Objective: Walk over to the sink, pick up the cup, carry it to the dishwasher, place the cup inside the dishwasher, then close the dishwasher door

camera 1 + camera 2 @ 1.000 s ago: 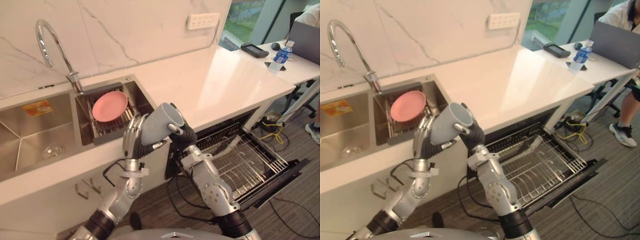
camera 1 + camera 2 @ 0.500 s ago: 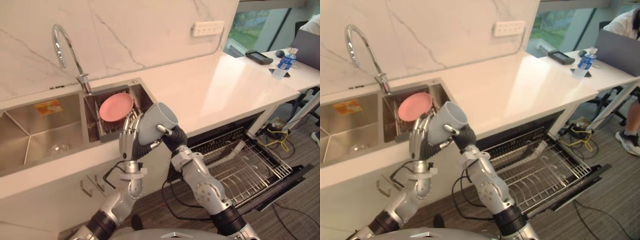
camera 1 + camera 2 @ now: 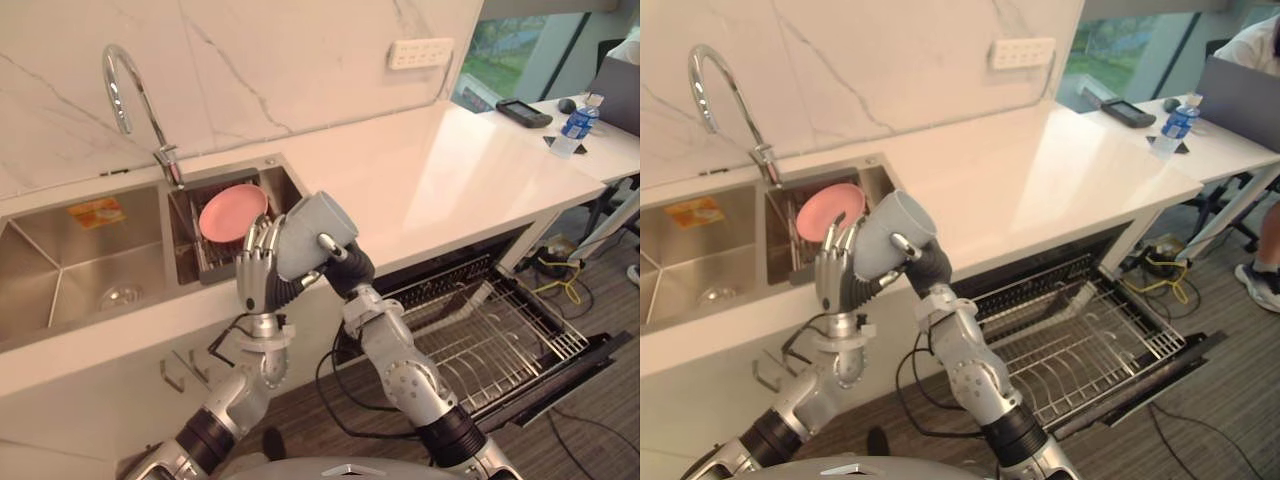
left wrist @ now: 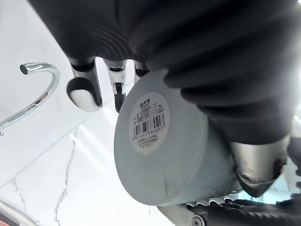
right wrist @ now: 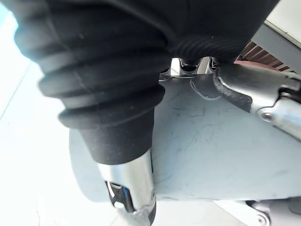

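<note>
A grey cup (image 3: 310, 235) is held up between both hands, in front of the counter edge, its mouth tilted up and to the right. My left hand (image 3: 255, 275) stands upright at the cup's left side, fingers along its wall and thumb curled beneath it. The left wrist view looks at the cup's base (image 4: 148, 123), which carries a barcode label. My right hand (image 3: 347, 270) grips the cup from the right, thumb on the wall near the rim. In the right wrist view the cup wall (image 5: 211, 141) lies against that hand. The dishwasher (image 3: 590, 355) is open at the lower right with its wire rack (image 3: 490, 335) pulled out.
A steel double sink (image 3: 70, 260) sits at the left under a curved faucet (image 3: 125, 85), with a pink plate (image 3: 232, 212) in a drain basket. The white countertop (image 3: 430, 180) runs to the right. A water bottle (image 3: 578, 120) stands on a far desk, where a person (image 3: 1265, 250) sits.
The camera has shifted, so the sink now sits further right in view. The cup has risen slightly and tipped a little more upright. Both hands have stayed on it.
</note>
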{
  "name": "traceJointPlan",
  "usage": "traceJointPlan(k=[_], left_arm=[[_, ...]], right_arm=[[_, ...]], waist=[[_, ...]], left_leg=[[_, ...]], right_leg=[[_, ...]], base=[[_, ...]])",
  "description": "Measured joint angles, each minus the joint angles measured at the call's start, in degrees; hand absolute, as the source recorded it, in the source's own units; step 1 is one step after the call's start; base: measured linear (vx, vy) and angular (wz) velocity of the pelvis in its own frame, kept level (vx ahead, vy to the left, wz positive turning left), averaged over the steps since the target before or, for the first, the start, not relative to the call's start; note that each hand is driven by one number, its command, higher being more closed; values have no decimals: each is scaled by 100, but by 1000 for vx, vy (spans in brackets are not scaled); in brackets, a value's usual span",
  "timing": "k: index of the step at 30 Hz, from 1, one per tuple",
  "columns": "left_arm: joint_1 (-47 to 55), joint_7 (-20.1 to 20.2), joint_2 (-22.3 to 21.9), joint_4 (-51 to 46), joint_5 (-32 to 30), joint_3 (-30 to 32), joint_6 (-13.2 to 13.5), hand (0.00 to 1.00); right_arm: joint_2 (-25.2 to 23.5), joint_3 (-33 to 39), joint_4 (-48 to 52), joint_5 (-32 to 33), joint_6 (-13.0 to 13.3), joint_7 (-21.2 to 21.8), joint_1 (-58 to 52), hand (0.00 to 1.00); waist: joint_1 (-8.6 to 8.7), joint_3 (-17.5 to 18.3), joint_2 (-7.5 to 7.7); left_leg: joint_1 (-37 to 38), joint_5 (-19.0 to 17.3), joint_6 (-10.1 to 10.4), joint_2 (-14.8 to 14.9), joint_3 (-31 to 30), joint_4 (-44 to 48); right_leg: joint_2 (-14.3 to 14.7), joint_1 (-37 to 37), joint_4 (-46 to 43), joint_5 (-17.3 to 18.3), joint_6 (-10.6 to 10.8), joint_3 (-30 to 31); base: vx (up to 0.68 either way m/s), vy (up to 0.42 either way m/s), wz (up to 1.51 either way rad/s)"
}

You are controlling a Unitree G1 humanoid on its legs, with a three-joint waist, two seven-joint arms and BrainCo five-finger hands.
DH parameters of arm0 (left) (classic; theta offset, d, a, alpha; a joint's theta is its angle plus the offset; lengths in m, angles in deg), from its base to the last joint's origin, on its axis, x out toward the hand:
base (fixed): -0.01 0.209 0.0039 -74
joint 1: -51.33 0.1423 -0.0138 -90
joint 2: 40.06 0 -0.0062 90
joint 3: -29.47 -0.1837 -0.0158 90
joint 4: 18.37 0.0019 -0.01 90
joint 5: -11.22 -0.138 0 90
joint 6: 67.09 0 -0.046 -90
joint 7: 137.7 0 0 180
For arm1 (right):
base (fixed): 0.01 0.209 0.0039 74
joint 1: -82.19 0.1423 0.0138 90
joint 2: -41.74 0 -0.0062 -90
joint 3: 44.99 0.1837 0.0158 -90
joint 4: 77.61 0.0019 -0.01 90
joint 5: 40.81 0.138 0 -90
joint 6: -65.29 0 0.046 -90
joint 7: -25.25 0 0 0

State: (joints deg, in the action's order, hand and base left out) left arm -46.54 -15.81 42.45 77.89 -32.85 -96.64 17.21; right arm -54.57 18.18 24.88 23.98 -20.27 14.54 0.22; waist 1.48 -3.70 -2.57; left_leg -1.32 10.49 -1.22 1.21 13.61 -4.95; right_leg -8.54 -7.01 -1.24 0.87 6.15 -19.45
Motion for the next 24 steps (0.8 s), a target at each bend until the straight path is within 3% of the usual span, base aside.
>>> traceJointPlan(k=[1, 5, 6, 9, 12, 17, 18, 20, 24], left_arm=[[-33, -41, -1, -3, -3, -14, 9, 0], [-52, -122, 5, -5, -6, -178, 196, 0], [-39, -147, 6, -4, 8, -186, 271, 0], [-27, -154, 0, -21, 9, -263, 455, 0], [-22, -174, 1, -22, 14, -276, 480, 0], [90, -458, 19, -12, 292, 9, 488, 0], [144, -457, 20, 75, 427, 136, 490, 0], [550, -399, 32, 504, 1104, 947, 582, 0], [965, -215, 169, 553, 1663, 1905, 1047, 0]], right_arm=[[-1, -22, 0, 135, 95, -2, 1, 100], [-22, -122, 1, 306, 601, -97, 122, 100], [-122, -146, 10, 357, 901, -101, 131, 100], [-276, -152, 10, 343, 1323, -164, 137, 100], [-347, -220, 10, 217, 1555, -275, 148, 100], [-412, -99, 21, -436, 1604, -556, 538, 100], [-485, 25, 78, -478, 1645, -557, 616, 100], [-745, 916, 723, -819, 1968, -563, 782, 100], [-409, 2770, 1177, -1118, 2396, -531, 730, 100]], waist=[[-11, 0, 0], [-54, 10, -15], [-67, 22, -29], [-101, 48, -59], [-136, 74, -96], [-129, 82, -108], [-120, 83, -111], [-105, 83, -105], [-125, 86, -45]], left_leg=[[0, 0, 0, 0, -6, 0], [-2, 1, 2, -4, -33, 0], [-2, 3, 5, -3, -57, 0], [-4, 8, 12, -3, -82, 0], [-3, 13, 20, 0, -96, 0], [31, 17, 25, 16, -97, 0], [36, 17, 25, 19, -97, 0], [37, 17, 25, 36, -93, 0], [41, 14, 21, 23, -57, 0]], right_leg=[[0, -1, 0, 1, 2, -2], [0, -7, -2, 4, 5, -5], [3, -14, -3, 7, 10, -6], [7, -26, -4, 10, 14, -19], [14, -35, -4, 14, 19, -25], [47, -74, 10, 27, 38, -19], [51, -80, 15, 26, 37, -17], [61, -85, 31, 23, 32, -12], [45, -87, 39, 23, 32, -1]], base=[[0, 0, 0], [0, 0, 1], [0, 0, 4], [1, 0, 4], [2, 0, 1], [0, 0, 0], [0, 0, 0], [0, 0, 0], [0, 0, 0]])
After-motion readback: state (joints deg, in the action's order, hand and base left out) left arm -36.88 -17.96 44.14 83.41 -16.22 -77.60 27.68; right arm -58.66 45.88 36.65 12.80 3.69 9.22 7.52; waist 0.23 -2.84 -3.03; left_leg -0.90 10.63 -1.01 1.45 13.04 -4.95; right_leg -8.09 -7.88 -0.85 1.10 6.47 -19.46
